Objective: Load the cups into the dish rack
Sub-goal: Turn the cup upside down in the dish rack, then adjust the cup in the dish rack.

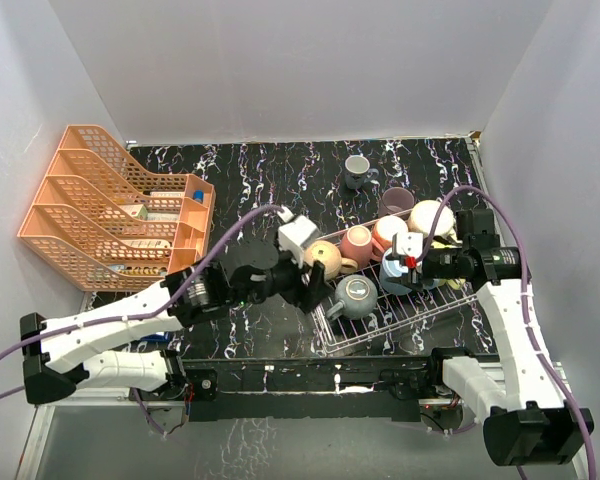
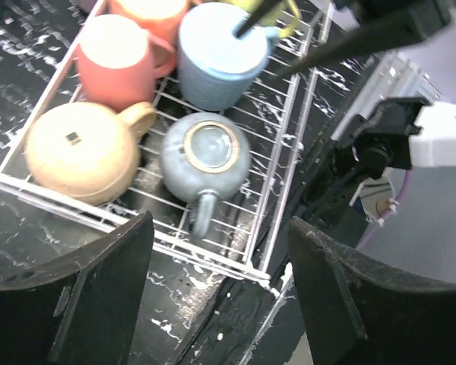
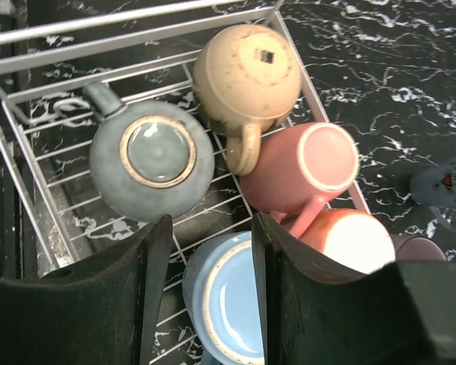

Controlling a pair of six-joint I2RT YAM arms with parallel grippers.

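Observation:
The white wire dish rack (image 1: 420,310) holds several cups: tan (image 1: 323,258), pink (image 1: 356,243), peach (image 1: 388,232), pale yellow (image 1: 430,217), blue (image 1: 393,280) and grey-teal (image 1: 355,297). The grey-teal cup (image 2: 205,156) lies bottom up. My left gripper (image 2: 219,228) hangs open and empty just past the rack's near corner, close to this cup's handle. My right gripper (image 3: 211,228) is open over the blue cup (image 3: 235,304). One finger is over the cup and the other outside its wall, with a gap showing. A mauve cup (image 1: 396,201) and a small grey cup (image 1: 357,171) stand on the table behind the rack.
An orange tiered tray organizer (image 1: 110,205) stands at the back left of the black marbled table (image 1: 270,170). White walls close in the left, back and right sides. The left arm (image 1: 210,285) reaches high over the table toward the rack.

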